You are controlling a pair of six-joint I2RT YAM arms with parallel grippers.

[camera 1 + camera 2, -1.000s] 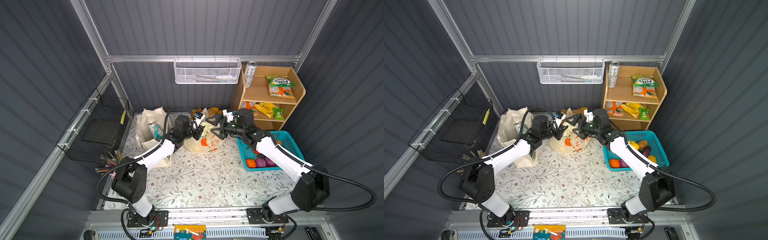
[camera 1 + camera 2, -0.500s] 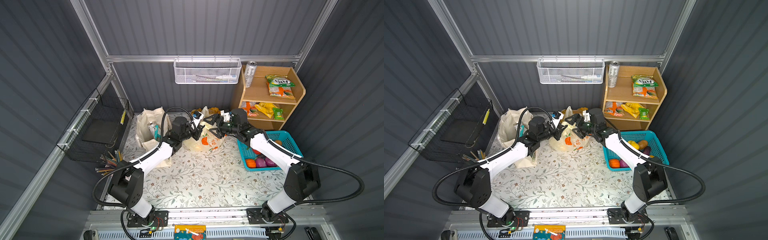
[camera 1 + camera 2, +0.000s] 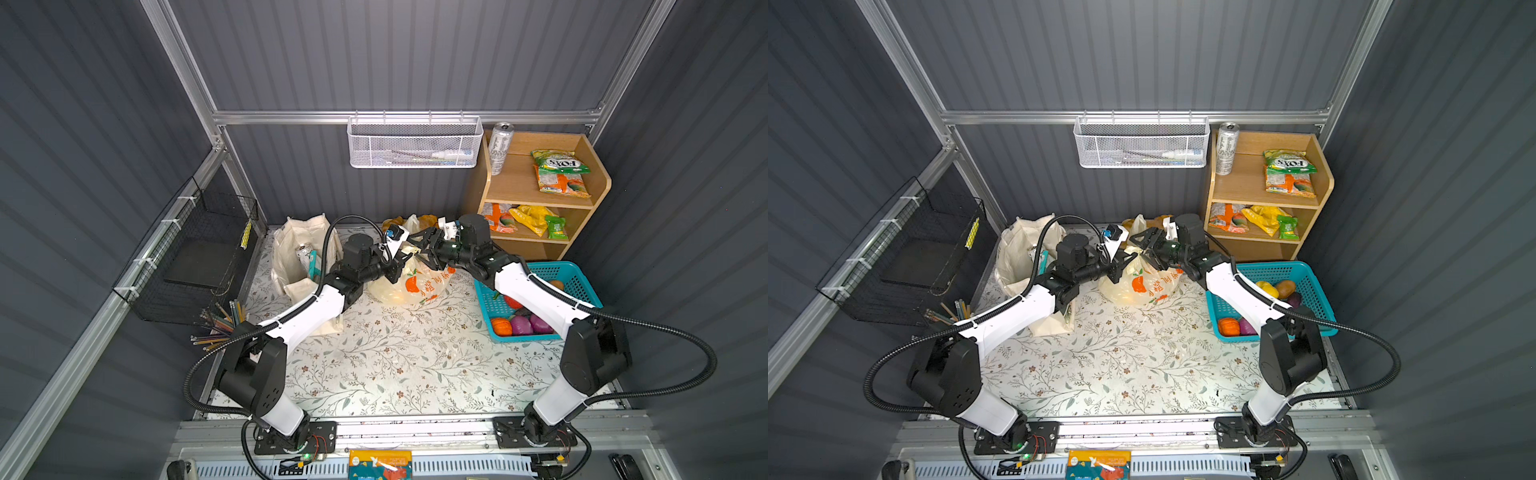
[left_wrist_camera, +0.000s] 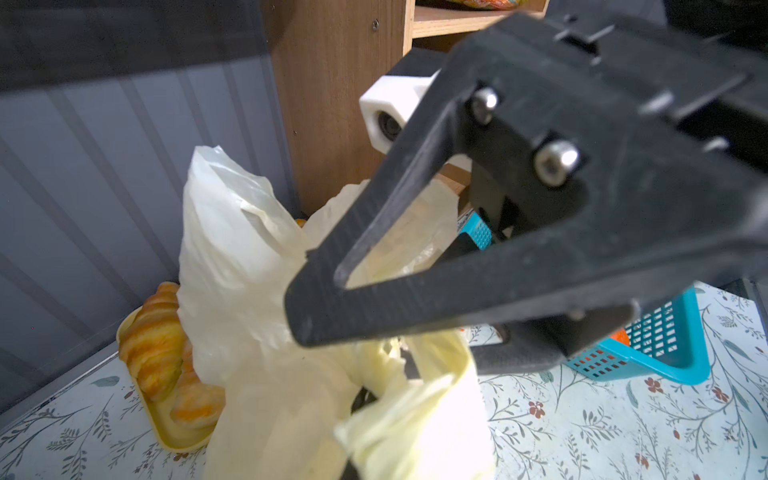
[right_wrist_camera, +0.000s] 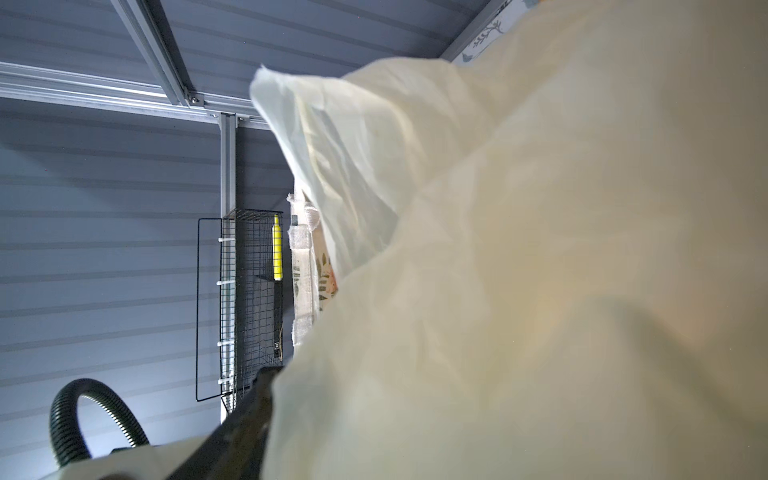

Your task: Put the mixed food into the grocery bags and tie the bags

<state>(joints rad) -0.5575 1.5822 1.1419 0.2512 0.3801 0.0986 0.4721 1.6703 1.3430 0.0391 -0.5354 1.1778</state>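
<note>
The thin translucent pale-yellow plastic bag with orange prints sat on the floral-patterned worktop just below the centre of both top views. Its mouth was gathered upward between the two arms. The left gripper, at the bag's left side, was closed tight on a twisted bunch of the plastic bag's upper edge, which showed at lower centre of the left wrist view. The right gripper faced it from the right. Its black fingers stood apart with loose bag film between them, and whether they pressed that film could not be told. The film filled most of the right wrist view.

Left of centre, the cream canvas tote stood open, holding a silver-topped drink can and a teal packet. At right, the teal plastic lattice basket held an orange toy fruit and purple ones. A tall white can stood on the wooden shelf unit at upper right.
</note>
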